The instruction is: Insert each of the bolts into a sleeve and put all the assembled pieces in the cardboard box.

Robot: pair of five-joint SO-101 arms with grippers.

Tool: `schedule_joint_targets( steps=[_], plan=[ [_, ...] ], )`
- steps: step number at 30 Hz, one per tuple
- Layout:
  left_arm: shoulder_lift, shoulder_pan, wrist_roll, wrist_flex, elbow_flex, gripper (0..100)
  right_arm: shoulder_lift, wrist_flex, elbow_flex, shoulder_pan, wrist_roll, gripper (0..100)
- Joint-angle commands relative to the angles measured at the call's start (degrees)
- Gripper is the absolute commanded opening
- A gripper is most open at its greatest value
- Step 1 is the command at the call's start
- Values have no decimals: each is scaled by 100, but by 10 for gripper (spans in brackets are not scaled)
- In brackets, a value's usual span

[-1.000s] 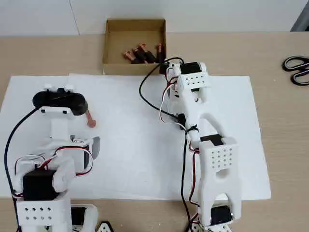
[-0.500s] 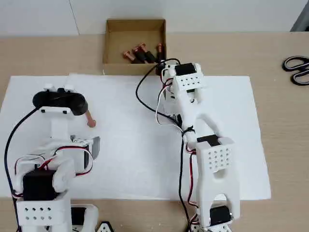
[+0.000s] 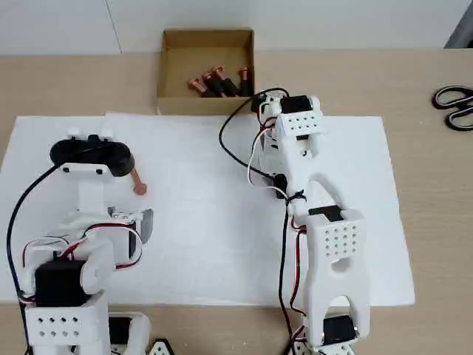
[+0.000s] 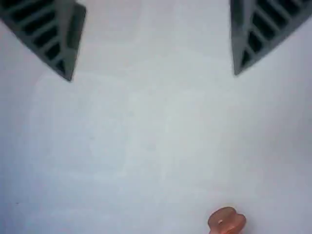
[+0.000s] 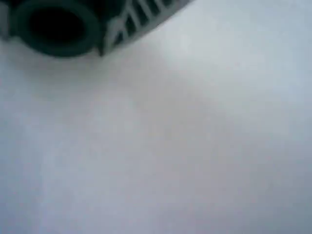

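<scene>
My left gripper [image 4: 152, 73] hangs open over the white paper [image 3: 207, 244], its dark fingers [image 4: 63, 44] set wide apart. A copper bolt [image 3: 138, 183] lies on the paper just right of the left arm [image 3: 92, 157]; its head [image 4: 226, 222] sits short of the open jaws. The right gripper [image 5: 78, 41] is shut on a black sleeve [image 5: 53, 27], whose open end faces the camera beside one ribbed finger [image 5: 141, 17]. The right arm [image 3: 297, 122] stands at the paper's far edge, close to the cardboard box [image 3: 166, 74]. Several assembled pieces [image 3: 218, 81] lie in the box.
Scissors [image 3: 454, 103] rest on the wooden table at the far right. A black cable [image 3: 233, 148] loops from the right arm over the middle of the paper. The paper between the two arms is bare but for the bolt.
The right arm swung a little left toward the box front, then came back right. The left arm and the bolt have kept still.
</scene>
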Motion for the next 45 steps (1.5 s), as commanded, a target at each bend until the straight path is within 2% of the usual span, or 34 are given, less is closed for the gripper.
schedule_joint_targets(
  steps=[1,8,12,17,25,31,39,45],
  plan=[
    [-53,9,0,35,-286,199,-198,110,26,75,-9,9],
    [0,9,-9,193,-479,199,-1490,163,26,75,0,9],
    [158,9,-220,237,-690,199,-1938,171,123,101,308,9],
    [1354,9,-220,554,-1604,199,-2132,171,404,242,325,9],
    [3516,9,-202,580,-2818,199,-2554,171,782,268,325,10],
    [4835,-88,-167,35,-3011,199,-2897,171,1108,259,316,10],
    [5978,-782,545,-1451,-3011,199,-3187,154,1442,259,316,10],
    [6532,-695,765,-1626,-3011,199,-3196,154,1442,251,316,10]
  ],
)
